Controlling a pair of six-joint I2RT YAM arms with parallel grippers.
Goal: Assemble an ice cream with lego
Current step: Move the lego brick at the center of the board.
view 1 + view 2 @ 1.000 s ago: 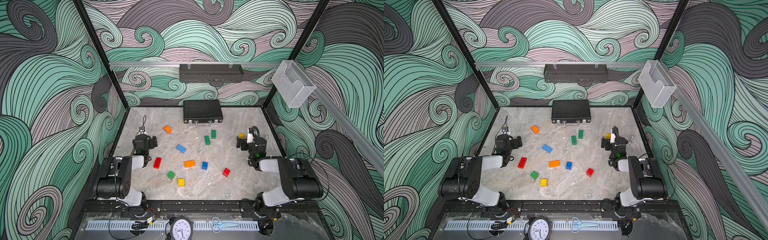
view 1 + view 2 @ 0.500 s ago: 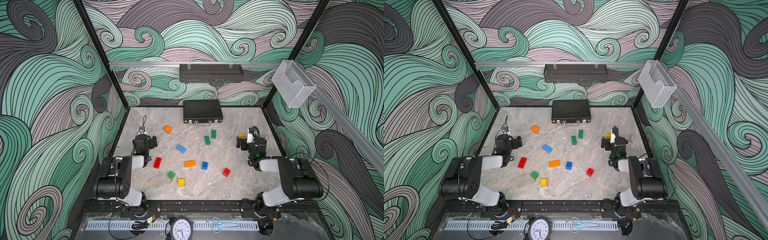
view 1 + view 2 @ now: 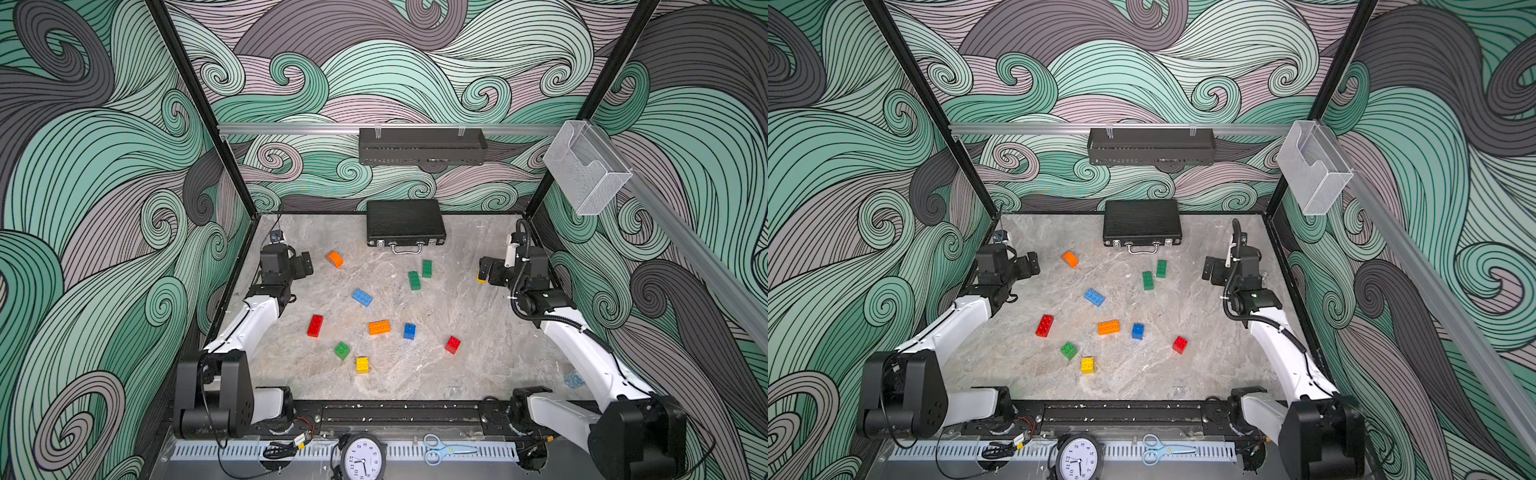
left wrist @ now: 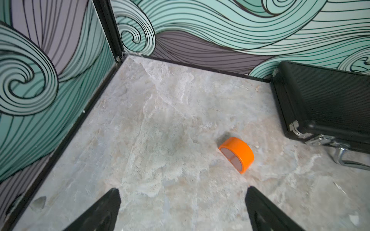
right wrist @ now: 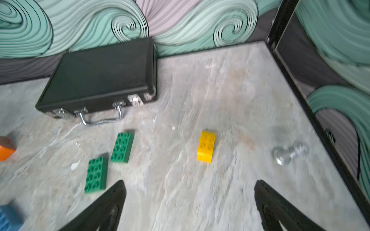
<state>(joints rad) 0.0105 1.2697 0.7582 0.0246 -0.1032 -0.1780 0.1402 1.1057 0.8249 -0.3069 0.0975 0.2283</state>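
While left pincer [image 4: 182, 191] and right pincer [image 5: 190, 183] gape empty | lego pieces [image 3: 379, 327] 11 | briefcase [image 3: 405, 222] 1

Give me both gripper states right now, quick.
Left gripper: open, holding nothing.
Right gripper: open, holding nothing.

A glossy orange plastic half-round piece [image 4: 237, 154] is gleaming on the matt, stone-patterned tabletop [image 4: 160, 120]. The black briefcase [image 4: 324, 100] is showing a finely ribbed, matt shell and a shiny metal handle [image 5: 101, 121], and a green studded brick [image 5: 122, 148] is looking like smooth plastic.
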